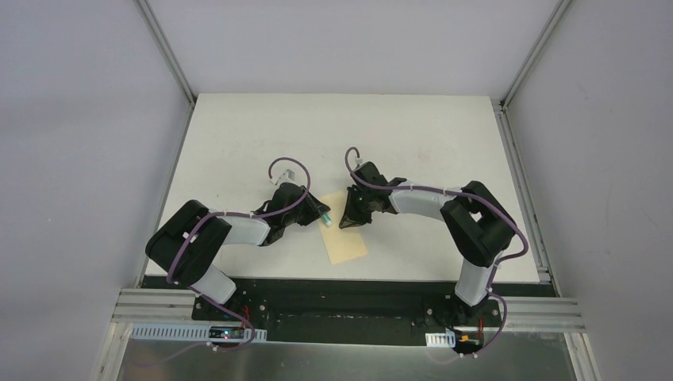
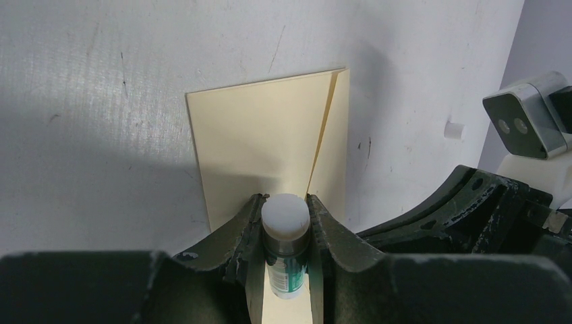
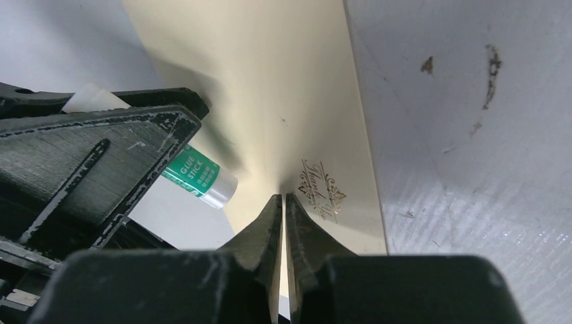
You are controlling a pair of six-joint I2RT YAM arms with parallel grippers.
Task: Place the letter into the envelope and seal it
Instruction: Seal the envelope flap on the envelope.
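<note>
Here the left gripper (image 2: 285,204) pinches a glue stick (image 2: 285,223) over the envelope (image 2: 263,142) on the table (image 2: 101,101); the right gripper (image 3: 284,201), pressed together, has its tips against the envelope.

My two arms, seen from above: my left arm (image 1: 238,232) and my right arm (image 1: 421,200) each pair bulky black joint housings with smooth white link shells, and both rise from a black base plate (image 1: 349,295). A purple cable (image 1: 287,167) curls off each wrist. My left gripper (image 2: 285,202) and right gripper (image 3: 283,202) have matte black fingers, scuffed pale along the edges. A grey wrist camera (image 2: 529,121) with two round lenses sits on what looks like a white mount.
</note>
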